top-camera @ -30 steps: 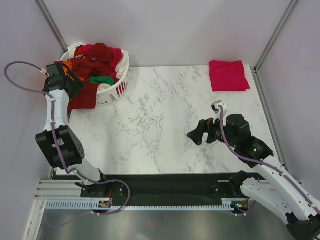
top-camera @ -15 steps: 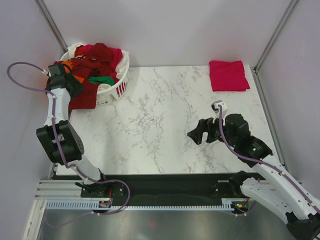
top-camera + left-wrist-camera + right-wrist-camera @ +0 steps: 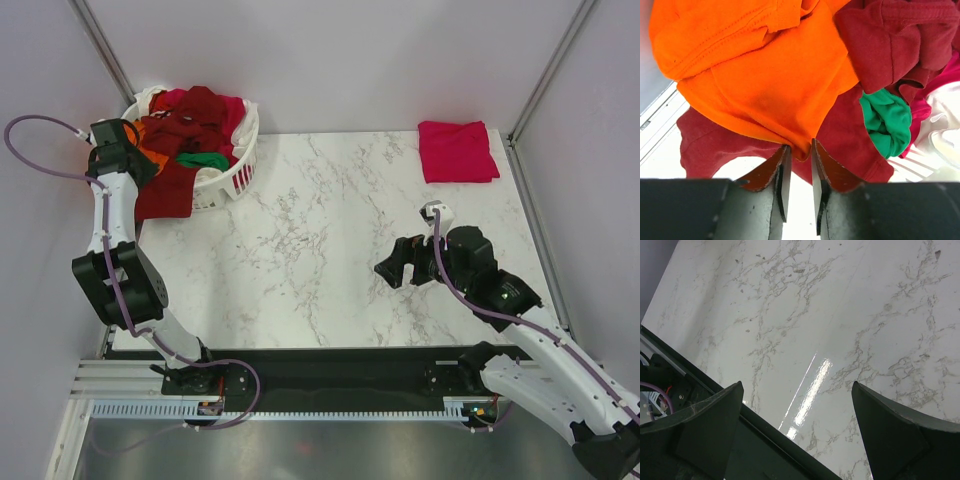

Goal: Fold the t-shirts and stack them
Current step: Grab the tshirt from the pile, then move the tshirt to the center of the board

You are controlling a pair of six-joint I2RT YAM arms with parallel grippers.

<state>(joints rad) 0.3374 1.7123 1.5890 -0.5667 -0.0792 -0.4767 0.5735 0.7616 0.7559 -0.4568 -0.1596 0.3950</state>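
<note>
A bright orange t-shirt (image 3: pixel 765 75) lies at the left of the pile in the white basket (image 3: pixel 235 180). My left gripper (image 3: pixel 799 147) is shut on its lower hem, the cloth pinched between the two fingertips; in the top view that gripper (image 3: pixel 135 160) sits at the basket's left rim. A dark red t-shirt (image 3: pixel 715 145) hangs over the rim below it, and a green one (image 3: pixel 887 120) is bunched to the right. A folded magenta-pink t-shirt (image 3: pixel 457 151) lies at the table's far right. My right gripper (image 3: pixel 392 270) hovers open over bare marble (image 3: pixel 805 315), holding nothing.
More crimson and dark red cloth (image 3: pixel 195 110) is heaped in the basket at the far left corner. Metal frame posts (image 3: pixel 545 80) rise at the back corners. The black base rail (image 3: pixel 330 375) runs along the near edge.
My left gripper has shifted slightly up and left at the basket rim and its jaws have closed in on the orange hem. The right arm has barely moved.
</note>
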